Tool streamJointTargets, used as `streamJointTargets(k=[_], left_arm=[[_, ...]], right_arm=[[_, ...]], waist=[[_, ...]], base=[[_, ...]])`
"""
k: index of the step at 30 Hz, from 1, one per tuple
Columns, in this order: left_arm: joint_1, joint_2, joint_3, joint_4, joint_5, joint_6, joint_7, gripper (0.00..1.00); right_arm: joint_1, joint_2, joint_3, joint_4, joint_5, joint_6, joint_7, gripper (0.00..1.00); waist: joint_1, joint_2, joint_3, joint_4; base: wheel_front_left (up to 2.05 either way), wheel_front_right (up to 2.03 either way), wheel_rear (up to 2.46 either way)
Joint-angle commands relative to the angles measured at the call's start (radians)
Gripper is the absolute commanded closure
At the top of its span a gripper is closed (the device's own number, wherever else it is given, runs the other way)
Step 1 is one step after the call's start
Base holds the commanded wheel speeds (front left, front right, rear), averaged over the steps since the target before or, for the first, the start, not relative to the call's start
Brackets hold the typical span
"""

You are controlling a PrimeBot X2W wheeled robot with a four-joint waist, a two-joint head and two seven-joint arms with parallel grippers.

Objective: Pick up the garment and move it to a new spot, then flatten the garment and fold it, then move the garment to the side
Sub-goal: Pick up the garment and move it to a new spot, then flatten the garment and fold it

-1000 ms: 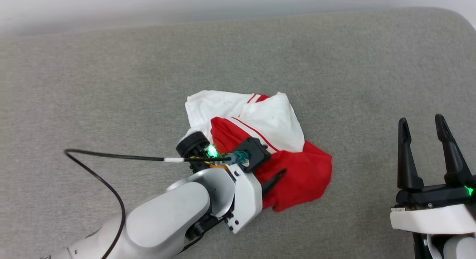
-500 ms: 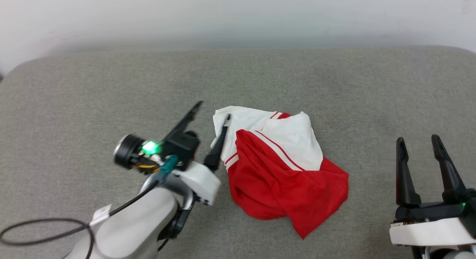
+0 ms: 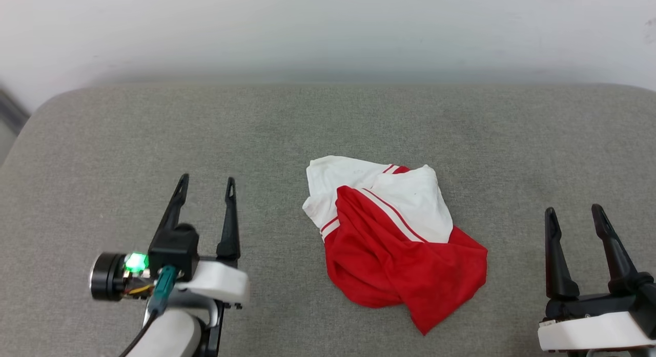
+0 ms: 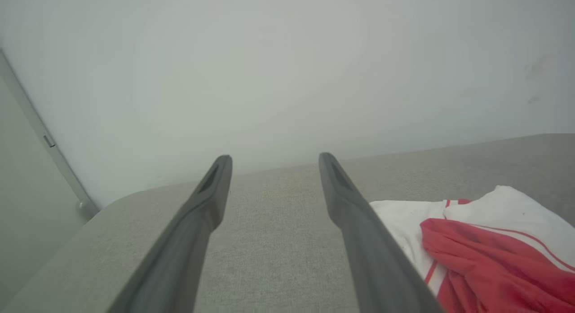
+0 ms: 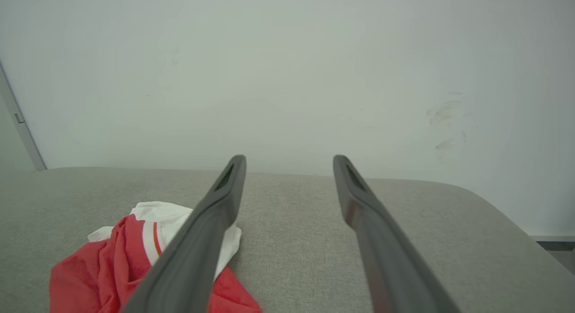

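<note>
Bunched shirt on a padded surface, seen from the front. The garment (image 3: 394,239) lies in a crumpled heap near the middle of the grey upholstered surface (image 3: 328,116), untouched by either arm. Its white sleeve cloth is piled at the far side of the heap. The red body spreads toward the near side and ends in a point toward the robot's right. Red-and-white striped trim (image 3: 392,206) crosses the heap where the two colours meet. The left gripper (image 3: 207,180) stands to the left of the garment, apart from it, with its two dark fingers spread and nothing between them. A green light (image 3: 134,261) glows at its wrist, and a black cable (image 3: 137,337) drops away below. The right gripper (image 3: 574,209) stands well to the right of the garment, its fingers likewise parted and empty. Both sets of fingers point toward the pale wall (image 3: 328,29) behind the surface. In the left wrist view the garment shows just beyond the right-hand finger. In the right wrist view it lies behind the left-hand finger, and faint scuff marks (image 5: 444,124) mark the wall.
</note>
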Motion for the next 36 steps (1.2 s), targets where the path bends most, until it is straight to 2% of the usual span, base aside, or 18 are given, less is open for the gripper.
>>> streamJointTargets(k=[1, 8, 21, 28, 36], left_arm=[[0.018, -0.007, 0.01, -0.007, 0.012, -0.004, -0.007, 0.0], [0.155, -0.089, 0.156, -0.048, 0.122, -0.075, -0.006, 0.0], [0.299, -0.236, 0.335, -0.026, 0.25, -0.249, -0.005, 0.0], [0.33, -0.292, 0.4, -0.007, 0.3, -0.31, -0.005, 0.0], [0.335, -0.329, 0.457, 0.003, 0.343, -0.359, -0.005, 0.0]], right_arm=[[0.014, 0.002, -0.001, 0.004, 0.004, -0.001, -0.002, 0.0], [0.029, 0.002, -0.007, 0.023, 0.013, -0.001, -0.002, 0.0], [0.069, 0.001, 0.005, 0.055, 0.047, -0.001, -0.002, 0.0], [0.082, 0.002, 0.014, 0.063, 0.057, -0.001, -0.002, 0.0], [0.064, 0.002, 0.01, 0.061, 0.064, -0.001, -0.002, 0.0]], waist=[[0.0001, -0.0001, -0.002, 0.0], [0.0001, -0.0001, -0.013, -0.003], [0.0001, -0.0001, -0.026, -0.007], [0.0001, -0.0001, -0.024, -0.008], [0.0001, -0.0001, -0.021, -0.008]], base=[[0.0, 0.0, 0.0], [0.0, 0.0, 0.0], [0.0, 0.0, 0.0], [0.0, 0.0, 0.0], [0.0, 0.0, 0.0]])
